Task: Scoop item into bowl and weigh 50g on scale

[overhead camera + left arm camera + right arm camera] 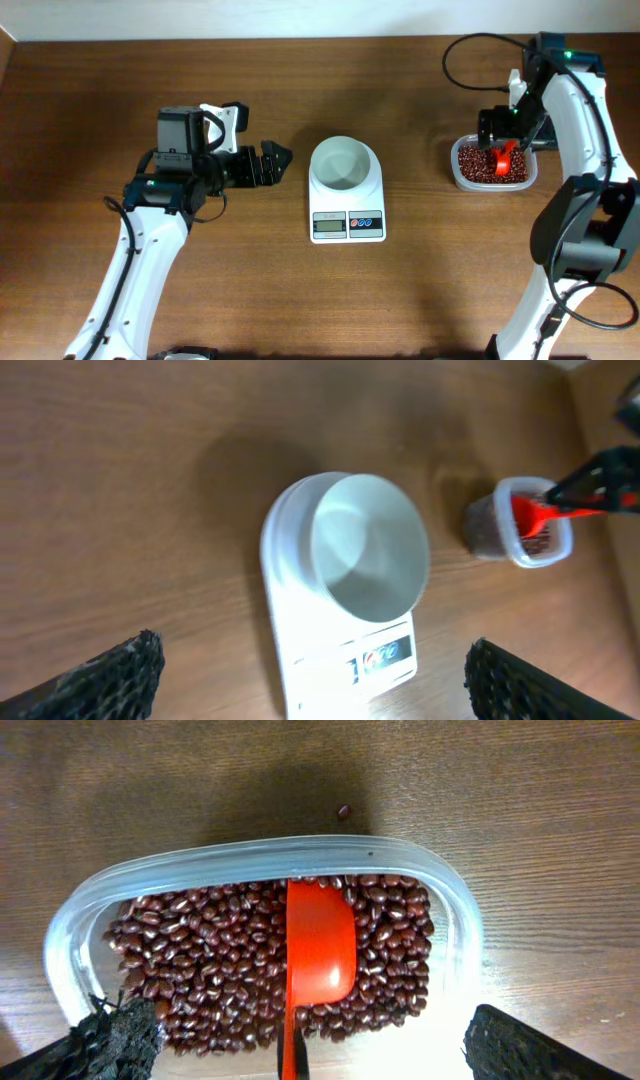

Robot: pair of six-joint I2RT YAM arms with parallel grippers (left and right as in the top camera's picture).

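The white bowl (344, 163) (370, 545) stands on the white scale (347, 225) (300, 660) at mid table, and its inside looks bare. The reddish-brown beans (478, 170) (200, 960) fill a clear plastic tub (462, 182) (250, 855) at the right. A red scoop (504, 158) (320, 945) lies on the beans, handle towards my wrist. My right gripper (505, 138) (310, 1025) hangs just over the tub, open, its fingers wide on either side of the scoop handle without touching it. My left gripper (275, 160) (315, 660) is open left of the scale, holding nothing.
One stray bean (344, 812) lies on the wood just beyond the tub's far rim. In the left wrist view the tub (520, 525) shows to the right of the scale with the scoop (540, 515) in it. Bare brown tabletop surrounds the scale.
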